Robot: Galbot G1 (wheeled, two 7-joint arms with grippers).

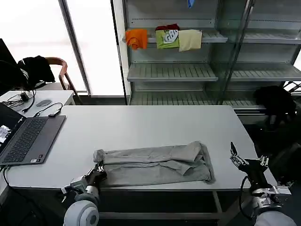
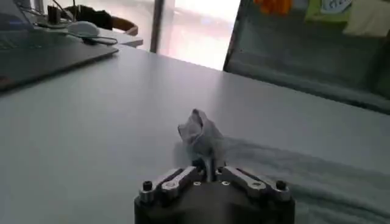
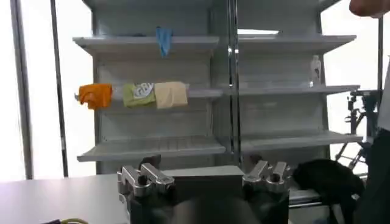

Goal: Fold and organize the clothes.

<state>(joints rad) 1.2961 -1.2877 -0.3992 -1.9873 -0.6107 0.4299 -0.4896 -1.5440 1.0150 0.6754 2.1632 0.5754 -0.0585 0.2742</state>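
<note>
a grey table (image 1: 141,127) stands before grey metal shelves (image 1: 171,71) holding small orange, green and cream garments (image 1: 164,37). bright windows (image 1: 33,33) lie to the left, with a wooden chair (image 1: 61,70) and a side desk (image 1: 51,96) below.

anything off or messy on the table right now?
Nothing spilled or damaged. The grey shirt lies folded into a long band near the table's front edge, but rumpled, its right end bunched. The left gripper pinches its left corner, lifting a small peak of cloth. The right gripper waits open, above the table's front right corner.
</note>
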